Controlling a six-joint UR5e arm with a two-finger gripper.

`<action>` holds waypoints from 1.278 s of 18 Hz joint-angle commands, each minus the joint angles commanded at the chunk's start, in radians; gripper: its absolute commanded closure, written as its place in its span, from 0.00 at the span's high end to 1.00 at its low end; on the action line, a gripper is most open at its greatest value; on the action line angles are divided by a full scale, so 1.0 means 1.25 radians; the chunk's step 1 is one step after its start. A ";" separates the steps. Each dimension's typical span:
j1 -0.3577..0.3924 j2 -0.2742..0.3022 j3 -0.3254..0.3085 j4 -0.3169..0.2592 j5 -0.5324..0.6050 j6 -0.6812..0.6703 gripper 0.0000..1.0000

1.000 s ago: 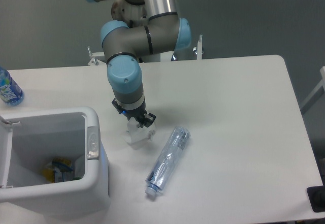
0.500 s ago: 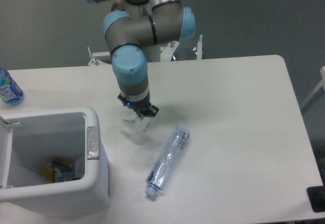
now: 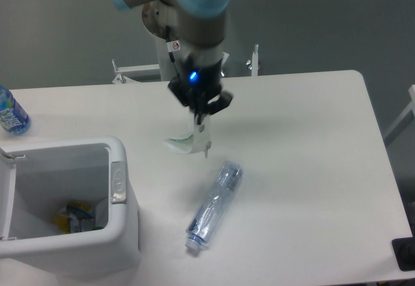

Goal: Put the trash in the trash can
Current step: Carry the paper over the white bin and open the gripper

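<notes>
Where fingers (image 3: 201, 112) pinch wrapper (image 3: 189, 141), contact is blurred.

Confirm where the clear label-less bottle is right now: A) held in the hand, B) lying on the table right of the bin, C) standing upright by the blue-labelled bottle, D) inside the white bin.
B: the clear bottle lies on its side on the table, right of the bin, while the hand holds the white wrapper.

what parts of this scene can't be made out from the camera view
- Gripper fingertips: blurred and dark, so their hold on the small wrinkly white plastic wrapper hanging below is unclear.
- Blue-labelled water bottle: cut off by the left edge.
- Large white rectangular plastic trash can: its left side is cropped and its near wall hides part of the floor; the yellow items inside are too blurred to identify.
</notes>
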 joint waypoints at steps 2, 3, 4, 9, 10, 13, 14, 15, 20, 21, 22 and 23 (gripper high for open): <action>0.003 -0.009 0.037 0.021 -0.059 -0.082 0.00; 0.000 -0.015 0.047 0.035 -0.078 -0.118 0.00; -0.005 -0.027 0.054 0.059 -0.095 -0.147 0.00; -0.068 -0.053 0.057 0.140 -0.176 -0.247 0.00; -0.099 -0.056 0.055 0.141 -0.176 -0.250 0.00; -0.152 -0.094 0.062 0.145 -0.175 -0.242 0.00; -0.171 -0.113 0.074 0.145 -0.175 -0.241 0.00; -0.197 -0.134 0.087 0.145 -0.173 -0.241 0.00; -0.237 -0.162 0.086 0.151 -0.167 -0.240 0.36; -0.239 -0.167 0.090 0.152 -0.167 -0.233 0.73; -0.239 -0.171 0.089 0.159 -0.167 -0.228 1.00; -0.239 -0.171 0.087 0.162 -0.166 -0.229 1.00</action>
